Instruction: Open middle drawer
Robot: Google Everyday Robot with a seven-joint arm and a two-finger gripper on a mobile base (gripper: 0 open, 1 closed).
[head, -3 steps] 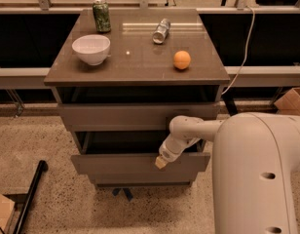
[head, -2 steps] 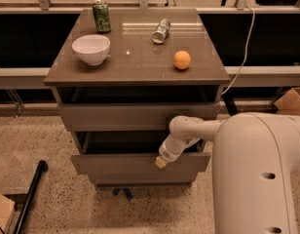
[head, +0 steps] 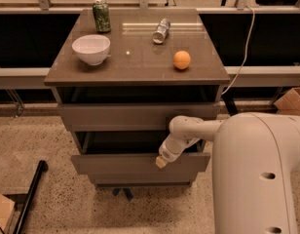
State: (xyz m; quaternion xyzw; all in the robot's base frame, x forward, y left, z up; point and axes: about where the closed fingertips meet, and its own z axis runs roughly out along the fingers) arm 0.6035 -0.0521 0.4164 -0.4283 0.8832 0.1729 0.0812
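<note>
Middle drawer (head: 116, 163): second front down, sitting partway out, dark gap behind its top edge. Flat, rigid, no handle; probably light on runners, so the top lip is the only hold. Gripper (head: 160, 162) at that lip, right of centre; can't tell whether it's spread or pinching. Orange (head: 182, 59) on top could roll, pull smoothly.

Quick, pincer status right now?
Pincer: at the top front edge of the middle drawer; open or closed cannot be told.
</note>
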